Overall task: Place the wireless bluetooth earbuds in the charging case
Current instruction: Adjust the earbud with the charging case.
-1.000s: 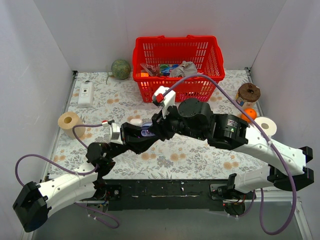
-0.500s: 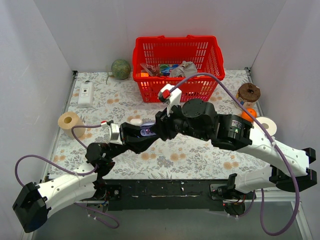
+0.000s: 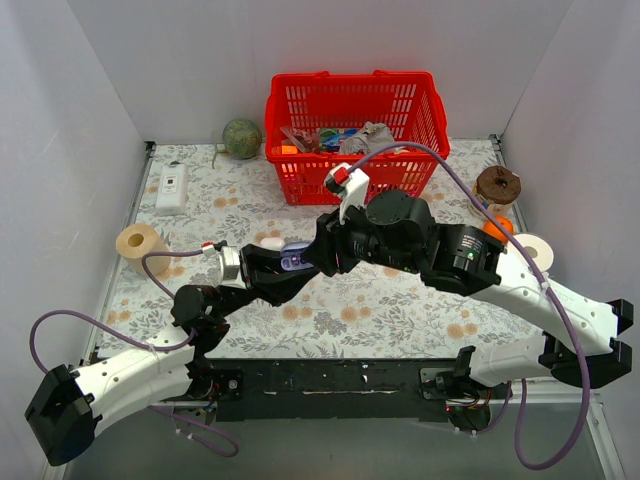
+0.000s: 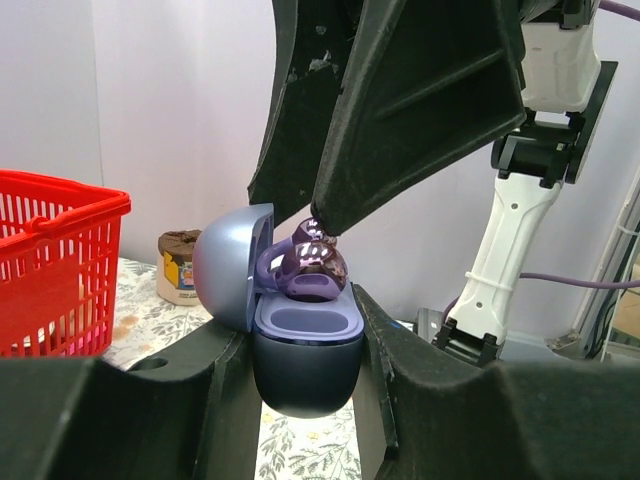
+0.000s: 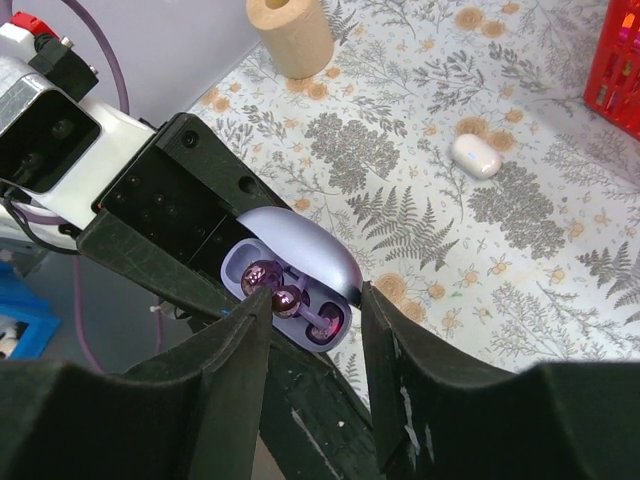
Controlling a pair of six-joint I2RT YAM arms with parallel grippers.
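My left gripper (image 4: 300, 322) is shut on the lower half of the charging case (image 4: 305, 362), held above the table with its lavender lid (image 4: 232, 262) swung open. Two dark purple earbuds (image 5: 247, 273) sit in the case's open top, one bud (image 5: 287, 299) raised a little. My right gripper (image 5: 315, 292) hovers over the case, open, with one fingertip (image 4: 322, 215) touching the raised earbud (image 4: 314, 268). From above, the case (image 3: 292, 262) shows between both grippers at mid-table.
A white oval earbud case lies just behind the lavender one. A red basket (image 3: 350, 78) of items stands at the back. Paper rolls sit at left (image 3: 138, 245) and right (image 3: 532, 250). A brown jar (image 3: 497, 185) and an orange ball (image 3: 497, 228) are at right.
The right wrist has shifted slightly back and to the right over the case, fingertip still at the bud. The left arm has held the case still.
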